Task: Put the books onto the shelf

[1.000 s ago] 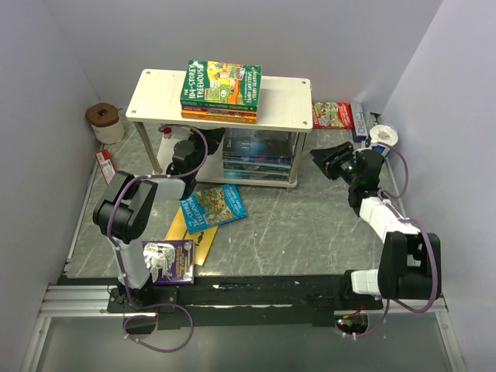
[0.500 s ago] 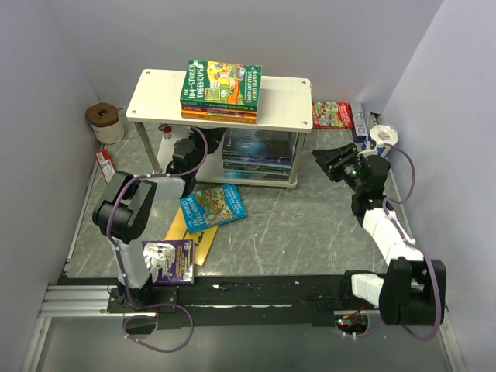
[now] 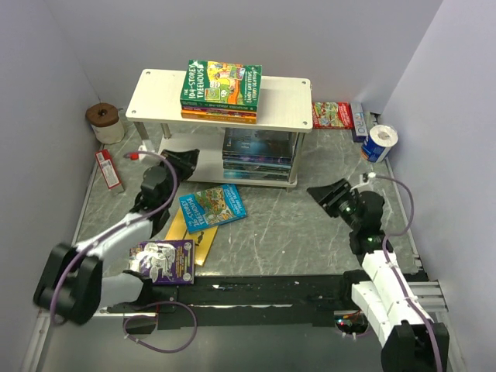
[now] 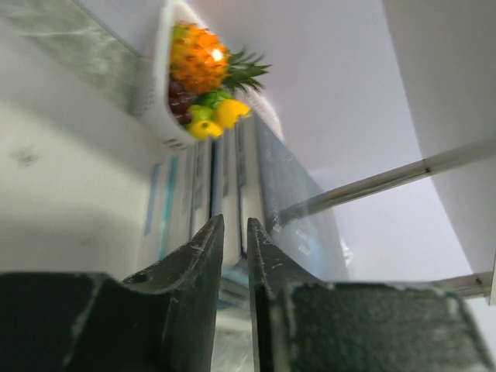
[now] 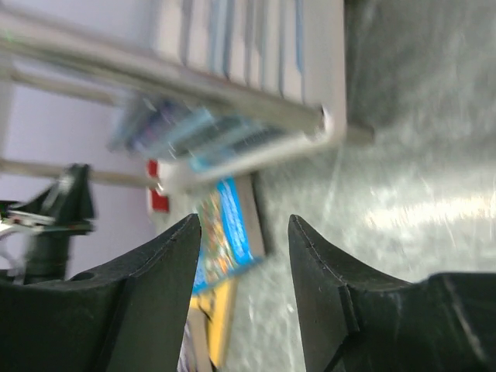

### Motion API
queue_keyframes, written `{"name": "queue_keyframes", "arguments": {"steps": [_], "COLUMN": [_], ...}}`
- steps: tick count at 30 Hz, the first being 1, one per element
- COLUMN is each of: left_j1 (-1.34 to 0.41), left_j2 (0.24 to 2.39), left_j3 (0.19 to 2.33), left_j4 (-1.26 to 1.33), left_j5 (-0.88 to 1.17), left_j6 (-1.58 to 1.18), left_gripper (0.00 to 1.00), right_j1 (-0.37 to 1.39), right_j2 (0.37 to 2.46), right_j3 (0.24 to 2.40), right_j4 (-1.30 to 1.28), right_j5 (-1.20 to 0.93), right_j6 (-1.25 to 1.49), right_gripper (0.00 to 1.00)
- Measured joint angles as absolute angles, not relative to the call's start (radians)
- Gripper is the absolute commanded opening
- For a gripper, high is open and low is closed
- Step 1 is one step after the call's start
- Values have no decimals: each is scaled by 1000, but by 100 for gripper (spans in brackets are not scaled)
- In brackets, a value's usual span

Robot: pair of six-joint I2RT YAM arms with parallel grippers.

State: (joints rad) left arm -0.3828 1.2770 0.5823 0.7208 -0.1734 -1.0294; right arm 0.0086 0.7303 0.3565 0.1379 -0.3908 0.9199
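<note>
Three books (image 3: 167, 262) wait on our worktop (image 3: 294, 225); the blue book (image 3: 211, 206) lies just nearside of our left gripper (image 3: 186, 157), slightly parted, empty; right gripper (image 3: 322, 191) open, farther.

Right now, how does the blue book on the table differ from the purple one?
The blue book has a bright cover; the purple book is dark with a pale figure. The blue book lies nearer the shelf, the purple book at the table's near edge. Both lie flat, off the shelf.
</note>
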Motion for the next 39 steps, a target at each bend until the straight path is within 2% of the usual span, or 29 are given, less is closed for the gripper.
{"name": "queue_keyframes", "arguments": {"steps": [4,7,10,11,12,15,18,23,29,33,39], "left_j1": [-389,-396,-403,-405,-406,-402,-381,-315,-296,-293,-288], "left_j2": [1080,970,847,801,764,668,724,913,1137,1160,1067], "left_j3": [545,543,511,491,471,412,415,415,435,415,294], "left_j4": [456,236,30,-26,-66,-199,-280,-315,-234,-96,82], "left_j5": [-220,-239,-252,-262,-270,-319,-360,-377,-344,-265,-120], "left_j6": [-1029,-1029,-1034,-1040,-1051,-1095,-1124,-1150,-1140,-1125,-1111], "left_gripper": [26,30,49,60,65,67,66,63,64,67,67], "right_j1": [104,225,316,343,364,442,496,568,598,600,600], "right_j2": [707,699,692,691,692,727,788,846,850,848,870], "right_j3": [322,322,322,322,322,322,322,329,337,336,331], "right_j4": [66,29,18,15,13,15,26,46,74,84,122], "right_j5": [-390,-389,-388,-386,-381,-378,-375,-354,-337,-328,-314], "right_j6": [873,824,785,774,767,752,750,754,762,766,779], "right_gripper": [60,61,63,63,63,64,64,64,67,73,86]}}
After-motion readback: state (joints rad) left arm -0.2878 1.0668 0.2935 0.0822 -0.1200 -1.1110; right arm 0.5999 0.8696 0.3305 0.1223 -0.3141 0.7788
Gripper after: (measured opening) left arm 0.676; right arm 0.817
